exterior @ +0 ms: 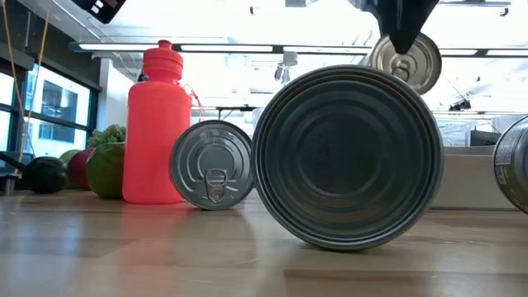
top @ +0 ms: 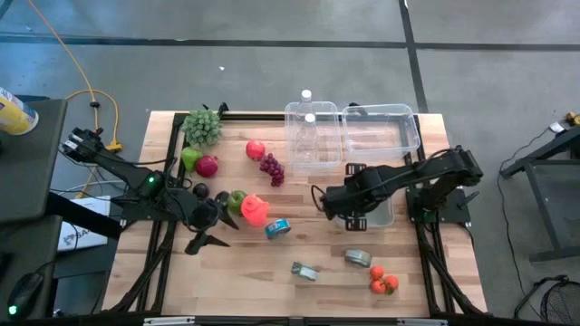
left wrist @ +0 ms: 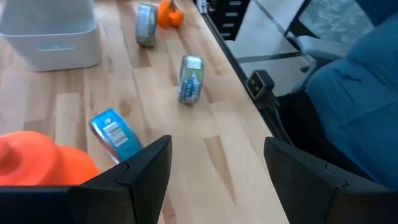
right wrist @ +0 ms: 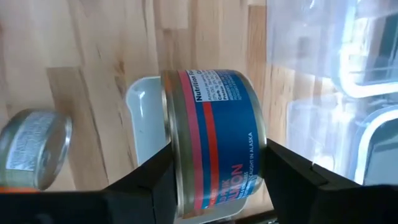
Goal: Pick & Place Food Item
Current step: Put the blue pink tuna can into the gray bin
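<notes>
The blue-labelled can (right wrist: 214, 140) is clamped in the right gripper (right wrist: 214, 186), right of centre above the small white bin (right wrist: 146, 124) (release squarely inside); left gripper (left wrist: 214, 177) is held apart, empty.

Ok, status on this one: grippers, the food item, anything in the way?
Right gripper shut on blue-labelled can, lifted beside the clear bins. Left gripper open, empty, by the red bottle. Small white tray sits below the can.

Four cans are counted: one (right wrist: 214, 140) held aloft and three (top: 277, 228) (top: 304, 271) (top: 357, 258) lying on the table, plus two clear bins (top: 381, 127)
</notes>
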